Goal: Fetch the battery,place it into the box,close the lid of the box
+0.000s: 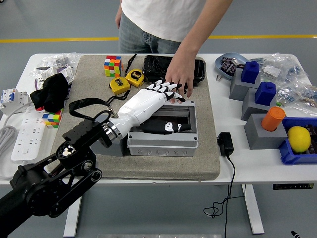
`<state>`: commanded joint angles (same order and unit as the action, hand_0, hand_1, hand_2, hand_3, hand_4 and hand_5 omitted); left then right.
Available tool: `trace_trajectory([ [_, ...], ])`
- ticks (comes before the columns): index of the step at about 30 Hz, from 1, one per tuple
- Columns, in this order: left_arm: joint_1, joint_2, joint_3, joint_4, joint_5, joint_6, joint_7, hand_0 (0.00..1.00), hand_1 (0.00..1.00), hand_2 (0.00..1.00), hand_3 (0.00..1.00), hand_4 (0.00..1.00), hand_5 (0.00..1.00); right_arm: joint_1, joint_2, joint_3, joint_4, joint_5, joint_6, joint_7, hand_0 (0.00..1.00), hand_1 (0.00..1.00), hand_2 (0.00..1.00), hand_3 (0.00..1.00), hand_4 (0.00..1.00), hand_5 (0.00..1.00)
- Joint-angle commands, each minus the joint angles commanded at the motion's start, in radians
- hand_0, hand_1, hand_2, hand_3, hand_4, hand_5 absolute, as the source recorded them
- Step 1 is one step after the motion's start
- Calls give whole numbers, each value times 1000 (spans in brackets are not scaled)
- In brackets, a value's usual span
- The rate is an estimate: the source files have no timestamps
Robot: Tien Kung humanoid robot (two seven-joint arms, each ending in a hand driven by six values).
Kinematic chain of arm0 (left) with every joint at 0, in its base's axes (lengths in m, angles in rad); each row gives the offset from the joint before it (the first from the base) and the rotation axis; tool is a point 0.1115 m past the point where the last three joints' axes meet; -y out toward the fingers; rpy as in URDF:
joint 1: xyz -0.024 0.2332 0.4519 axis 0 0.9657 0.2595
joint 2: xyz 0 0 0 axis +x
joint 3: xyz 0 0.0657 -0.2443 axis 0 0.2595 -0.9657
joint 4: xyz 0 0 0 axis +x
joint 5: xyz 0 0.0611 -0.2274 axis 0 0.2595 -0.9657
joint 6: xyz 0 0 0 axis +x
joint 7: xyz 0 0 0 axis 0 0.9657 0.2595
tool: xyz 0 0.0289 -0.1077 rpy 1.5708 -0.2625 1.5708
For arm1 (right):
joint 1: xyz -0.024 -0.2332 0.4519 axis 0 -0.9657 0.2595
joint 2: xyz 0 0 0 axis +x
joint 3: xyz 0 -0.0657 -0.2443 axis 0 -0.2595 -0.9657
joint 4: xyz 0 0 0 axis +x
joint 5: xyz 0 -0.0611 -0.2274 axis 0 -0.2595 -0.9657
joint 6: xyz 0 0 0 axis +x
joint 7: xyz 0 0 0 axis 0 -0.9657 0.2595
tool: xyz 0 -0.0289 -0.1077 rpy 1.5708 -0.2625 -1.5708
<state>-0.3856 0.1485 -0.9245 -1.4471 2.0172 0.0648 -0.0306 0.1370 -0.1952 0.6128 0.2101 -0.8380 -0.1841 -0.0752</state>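
From the head camera, my left hand [159, 94] reaches in from the lower left, black arm crossing the grey mat [89, 119], and lies stretched over the grey box [163, 141] at the mat's centre, its white fingers [166, 88] spread flat and gripping nothing. My thumb [171, 127] hangs down over the lid's dark window. The fingertips rest at the box's far edge, and the lid [181, 100] lies shut over the box, its dark window in view below them. A person [163, 20] in a white shirt stands at the far side of the table [247, 158], one hand [179, 74] laid down just beyond my fingers, touching or nearly touching them at the box's back rim. I cannot make out the battery; my hand covers much of the lid's window. Behind the box lies a black tray [153, 67], with two yellow tape measures [126, 80] and a colour cube [112, 65] to its left. A black charger [225, 144] sits just off the mat's right edge. Farther right stand grey blocks topped with blue [257, 82] and orange [273, 118] pieces, beside a lemon [298, 139] in a blue bin. My right hand is out of frame.
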Motion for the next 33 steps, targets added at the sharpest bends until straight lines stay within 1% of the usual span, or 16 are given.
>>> trace_trajectory([
  [1,17,-4,-31,-1,-37,-2,-4,917,946,932,873,998,989,-1,1,-1,0,0,0,0,751,697,713,757,998,998],
  [2,38,-11,-67,-2,-76,-1,-5,896,934,925,916,998,985,-3,1,-1,0,-1,0,0,751,697,713,757,998,998],
  [7,141,-49,-259,-27,-283,-6,3,896,934,925,916,998,985,-10,2,8,1,-8,-1,1,751,697,713,757,998,998],
  [11,204,-76,-421,-34,-459,-56,19,907,941,925,929,998,967,-13,3,7,0,-8,-2,3,751,698,713,757,998,998],
  [13,225,-84,-492,-34,-537,-72,24,907,941,925,929,998,967,-13,4,7,0,-8,-3,3,751,698,713,757,998,998],
  [14,240,-88,-531,-35,-582,-80,26,939,957,914,903,998,977,-14,4,7,0,-9,-3,3,751,697,714,757,998,998],
  [15,252,-90,-566,-37,-628,-87,27,939,957,914,903,998,977,-14,5,7,0,-9,-3,3,751,697,714,757,998,998],
  [17,275,-90,-614,-41,-706,-98,33,939,957,914,903,998,977,-14,5,9,1,-10,-2,4,751,697,714,757,998,998],
  [19,299,-86,-643,-43,-790,-103,40,939,957,914,903,998,977,-15,5,11,1,-11,-2,4,751,697,714,757,998,998],
  [20,308,-84,-651,-43,-836,-104,43,992,995,916,862,998,998,-15,5,11,2,-11,-2,4,751,697,713,757,998,998],
  [24,340,-90,-681,-47,-996,-107,53,992,995,916,862,998,998,-16,5,11,1,-11,-4,6,751,697,713,757,998,998],
  [25,345,-95,-689,-50,-1008,-105,54,992,995,916,862,998,998,-16,5,12,2,-12,-4,6,751,697,713,757,998,998],
  [26,350,-100,-696,-52,-1015,-104,56,979,967,871,794,998,998,-16,5,15,2,-14,-4,7,751,697,715,757,998,998],
  [31,363,-112,-710,-59,-1026,-115,60,979,967,871,794,998,998,-15,5,25,3,-23,-7,8,751,697,715,757,998,998],
  [32,364,-111,-708,-60,-1024,-117,61,878,879,808,768,998,992,-15,5,30,3,-27,-8,8,751,697,714,757,998,998],
  [33,365,-109,-705,-62,-1021,-120,63,878,879,808,768,998,992,-15,5,33,3,-31,-8,8,751,697,714,757,998,998],
])
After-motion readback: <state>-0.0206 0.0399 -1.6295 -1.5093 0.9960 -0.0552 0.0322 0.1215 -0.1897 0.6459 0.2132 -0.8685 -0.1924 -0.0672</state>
